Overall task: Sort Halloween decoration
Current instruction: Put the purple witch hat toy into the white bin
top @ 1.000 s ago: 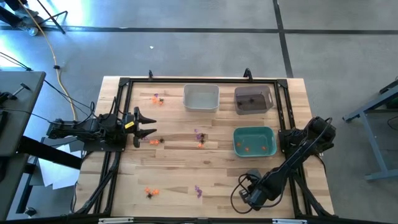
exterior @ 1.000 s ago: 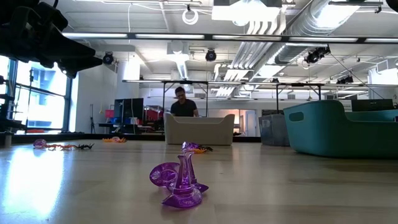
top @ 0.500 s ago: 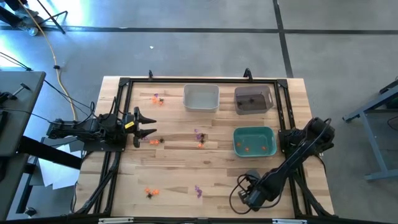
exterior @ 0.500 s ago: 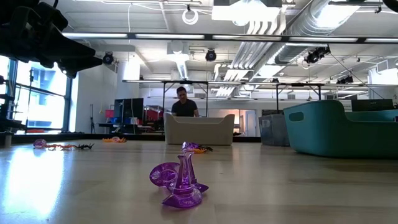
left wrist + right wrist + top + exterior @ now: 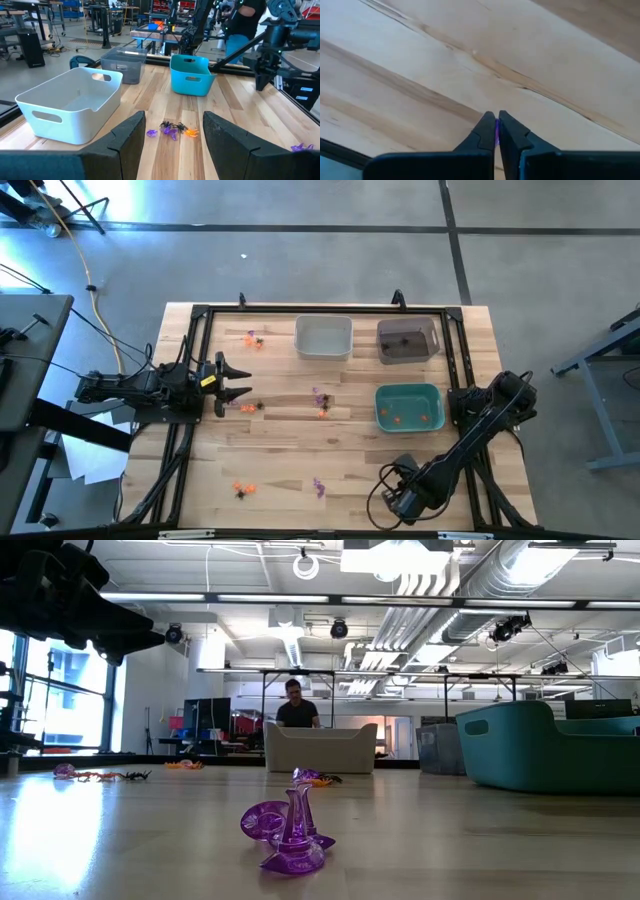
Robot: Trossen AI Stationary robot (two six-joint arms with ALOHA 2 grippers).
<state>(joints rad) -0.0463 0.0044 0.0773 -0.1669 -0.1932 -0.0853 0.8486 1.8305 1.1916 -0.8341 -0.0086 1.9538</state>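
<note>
- Table (image 5: 470,330): nothing big has shifted on it, the layout is the same as a second ago.
- Right gripper (image 5: 495,117): this is the actual change. It's low over bare wood at the near right of the table, and its jaws have just snapped together from partly apart. It has also drifted a touch toward the near edge.
- Left gripper (image 5: 240,383): parked at the left side, fingers apart, holding nothing. It hasn't budged.
- Bins: white bin (image 5: 323,337) at far centre looks empty. The dark bin (image 5: 407,340) to its right has some dark bits in it. The teal bin (image 5: 409,406), just nearer than the dark one, has a few orange bits.
- Trinkets (image 5: 320,400): most are loose on the wood. There's a mixed bunch mid-table, a few at far left, some orange and black ones at near left, a couple just beside the left gripper, and a lone purple one (image 5: 319,486) left of the right gripper. None have moved.
- Purple sliver (image 5: 496,132): pinched between the right fingertips. I'd guess it's a purple trinket, but so little shows that I can't tell its shape.
- What it means: looks like a pick just landed. The next job is probably lifting it and carrying it far to whichever bin takes purple, which I can't tell from here. The grip is on a thin edge, so it could slip.
</note>
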